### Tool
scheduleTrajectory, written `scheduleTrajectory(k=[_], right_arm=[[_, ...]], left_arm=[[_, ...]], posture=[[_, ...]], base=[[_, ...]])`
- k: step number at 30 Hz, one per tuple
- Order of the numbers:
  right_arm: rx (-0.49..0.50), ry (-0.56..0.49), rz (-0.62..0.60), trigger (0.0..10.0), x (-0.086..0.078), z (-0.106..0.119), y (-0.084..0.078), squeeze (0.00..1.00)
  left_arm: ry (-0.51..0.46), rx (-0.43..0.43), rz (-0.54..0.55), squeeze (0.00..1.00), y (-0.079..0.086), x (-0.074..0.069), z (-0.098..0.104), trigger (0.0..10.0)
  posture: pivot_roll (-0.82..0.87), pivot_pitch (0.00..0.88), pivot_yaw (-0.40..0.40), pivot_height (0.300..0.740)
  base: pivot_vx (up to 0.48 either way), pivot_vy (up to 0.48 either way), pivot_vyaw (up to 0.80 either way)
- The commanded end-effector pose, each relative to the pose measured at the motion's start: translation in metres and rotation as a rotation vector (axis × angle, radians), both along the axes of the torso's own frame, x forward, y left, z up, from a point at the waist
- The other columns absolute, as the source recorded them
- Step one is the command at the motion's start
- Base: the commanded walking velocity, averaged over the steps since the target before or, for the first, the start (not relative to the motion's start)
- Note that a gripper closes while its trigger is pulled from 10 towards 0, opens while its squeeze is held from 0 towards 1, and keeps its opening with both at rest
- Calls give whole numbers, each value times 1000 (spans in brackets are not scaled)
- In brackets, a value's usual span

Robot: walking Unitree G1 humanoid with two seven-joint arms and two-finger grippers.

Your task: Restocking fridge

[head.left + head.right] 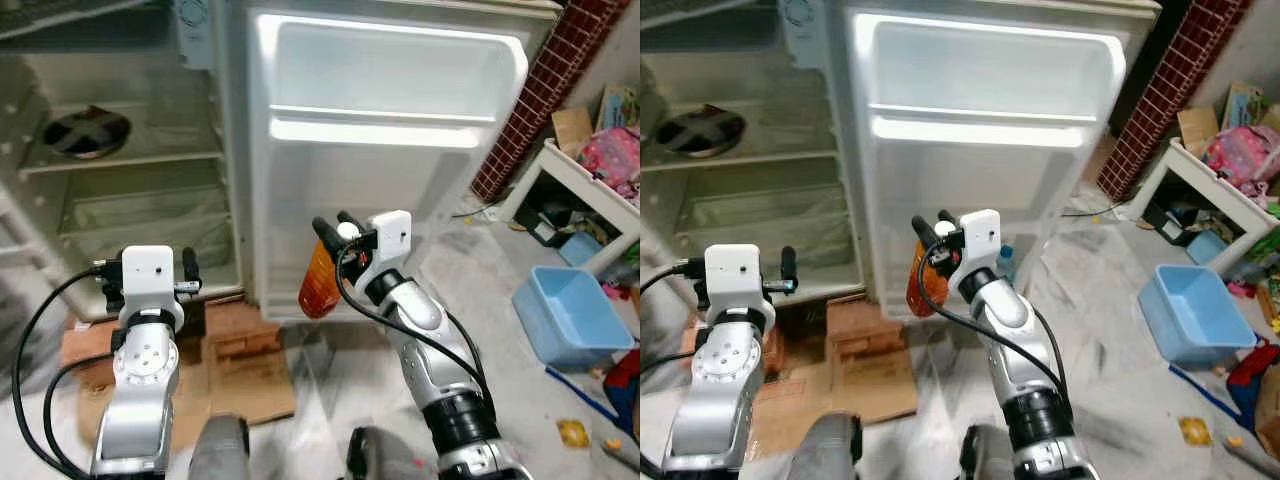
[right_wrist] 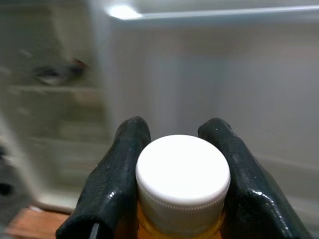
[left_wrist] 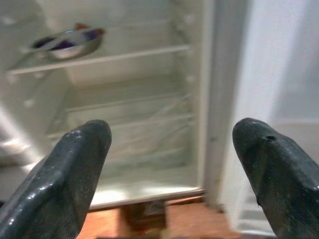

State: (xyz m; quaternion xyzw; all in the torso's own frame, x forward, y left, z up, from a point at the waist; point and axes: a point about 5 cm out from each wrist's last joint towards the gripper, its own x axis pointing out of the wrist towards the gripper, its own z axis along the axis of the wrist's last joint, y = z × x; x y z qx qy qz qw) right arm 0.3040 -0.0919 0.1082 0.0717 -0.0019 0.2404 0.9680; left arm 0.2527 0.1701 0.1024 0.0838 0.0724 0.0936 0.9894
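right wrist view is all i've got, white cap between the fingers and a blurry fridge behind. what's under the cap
Observer: An orange bottle, hanging by its neck from the right gripper in front of the open fridge door.
Operator: anything on the door shelves already
Observer: The upper door shelf looks bare; a small bottle with a blue cap stands low in the door, behind the right arm.
Operator: where's the other arm
Observer: The left gripper is raised before the fridge's main compartment, fingers apart and holding nothing.
Operator: what's inside the fridge
Observer: A dark round dish sits on the upper shelf.
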Motion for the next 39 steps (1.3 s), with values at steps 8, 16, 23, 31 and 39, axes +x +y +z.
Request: scheduleTrajectory(k=[8,16,23,31,39], right_arm=[[21,-52,11,10000,2,13,6,0],[9,-57,23,10000,1,12,7,0],[4,-57,29,10000,0,11,7,0],[4,-60,30,10000,0,11,8,0],[26,-57,42,10000,-2,12,8,0]], left_arm=[[-9,15,15,0,6,2,2,10000],[-9,9,9,0,5,3,3,10000],[-3,3,20,0,5,3,2,10000],[13,30,48,0,10,2,-1,10000],[23,32,53,0,10,2,-3,10000]], posture=[[105,0,-86,667],[105,0,-86,667],[106,0,-87,667],[106,0,-87,667],[104,0,-86,637]], base=[[406,0,0],[377,0,0],[144,0,0],[0,0,0],[0,0,0]])
